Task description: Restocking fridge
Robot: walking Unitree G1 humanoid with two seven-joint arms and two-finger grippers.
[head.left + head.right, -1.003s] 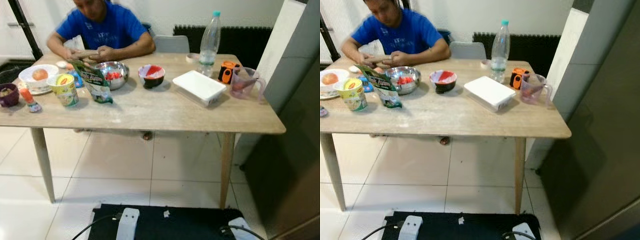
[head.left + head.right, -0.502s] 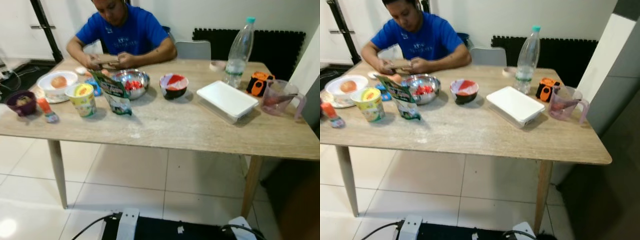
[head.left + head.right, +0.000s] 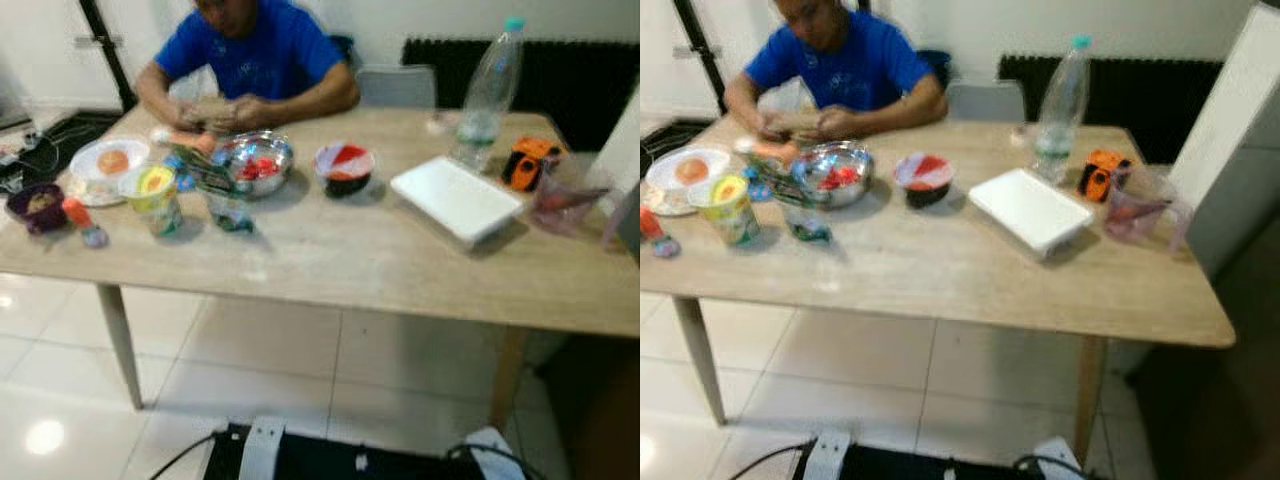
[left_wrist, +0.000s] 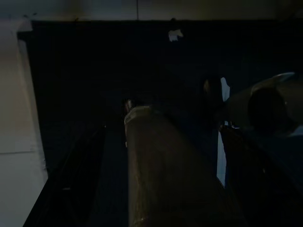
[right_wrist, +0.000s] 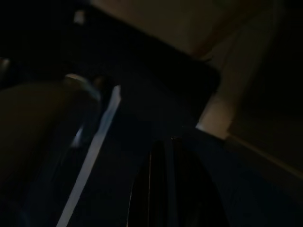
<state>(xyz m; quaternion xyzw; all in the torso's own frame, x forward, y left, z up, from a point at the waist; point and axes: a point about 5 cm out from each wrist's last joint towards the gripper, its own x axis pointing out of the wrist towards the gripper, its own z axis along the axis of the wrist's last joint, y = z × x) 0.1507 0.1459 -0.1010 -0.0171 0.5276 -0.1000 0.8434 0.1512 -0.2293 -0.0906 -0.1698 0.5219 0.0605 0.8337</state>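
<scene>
From the head camera, slightly blurred, you look down on a pale wooden table [image 3: 330, 265] on a white tiled floor, with a person in a blue shirt [image 3: 255, 55] seated at its far side, hands together near the table's edge. Along the table, from your left: a small dark bowl [image 3: 35, 205], a white plate holding an orange fruit [image 3: 105, 165], a yellow cup [image 3: 152, 195], a green packet [image 3: 215, 180] just in front of a steel bowl with red pieces [image 3: 255, 165], and a dark bowl with red inside [image 3: 343, 167]. Toward your right lie a flat white box [image 3: 455, 198], a clear water bottle [image 3: 487, 95] behind it, an orange-and-black object [image 3: 530, 160] and a pink jug [image 3: 570, 190]. Your left wrist camera is very dark, with a black mat [image 4: 94, 71] on pale floor. Your right wrist camera is as dark; whether either gripper is spread or closed cannot be told.
</scene>
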